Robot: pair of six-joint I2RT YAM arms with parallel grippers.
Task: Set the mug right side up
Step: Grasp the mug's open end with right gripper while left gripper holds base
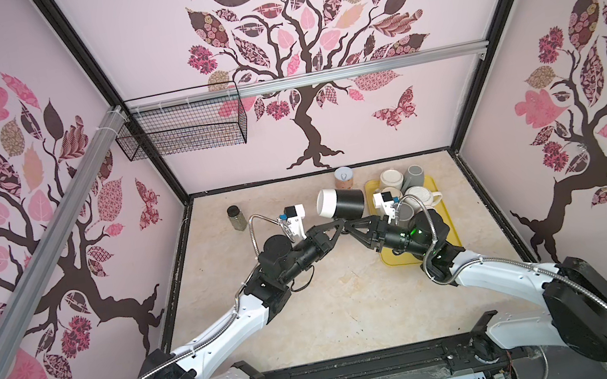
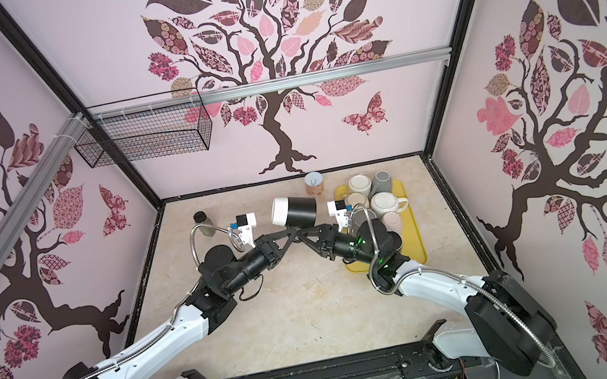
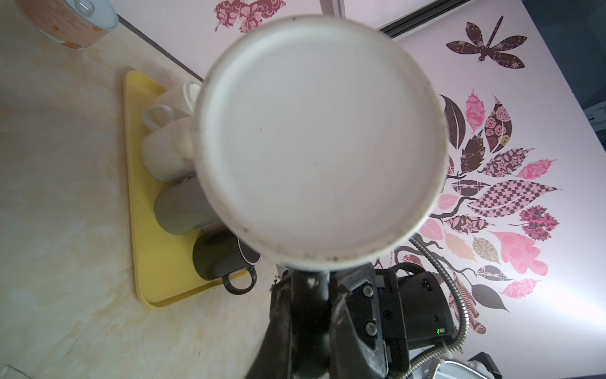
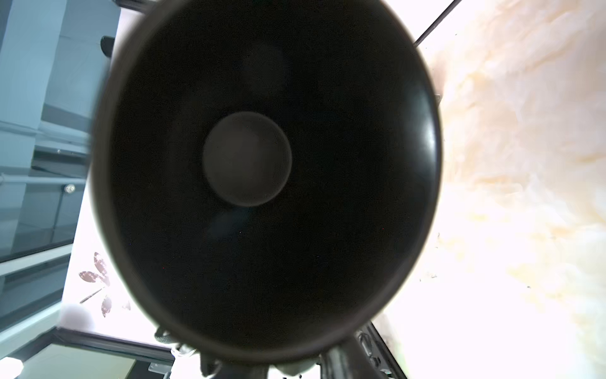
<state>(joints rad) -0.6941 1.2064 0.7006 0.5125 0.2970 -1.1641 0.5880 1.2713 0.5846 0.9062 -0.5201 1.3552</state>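
Left gripper (image 1: 338,227), jaws closed on what seems the handle, holds the mug (image 1: 342,202) sideways in the air over the table (image 1: 336,311). Right gripper (image 1: 351,226) meets it there, its closure unclear. Beyond lies a crowded tray (image 1: 389,259). Risk: an unsecured handover lets the mug swing or drop.

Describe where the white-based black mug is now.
In both top views the black mug hangs on its side above the back centre of the table, just left of the yellow tray and in front of the patterned tin.
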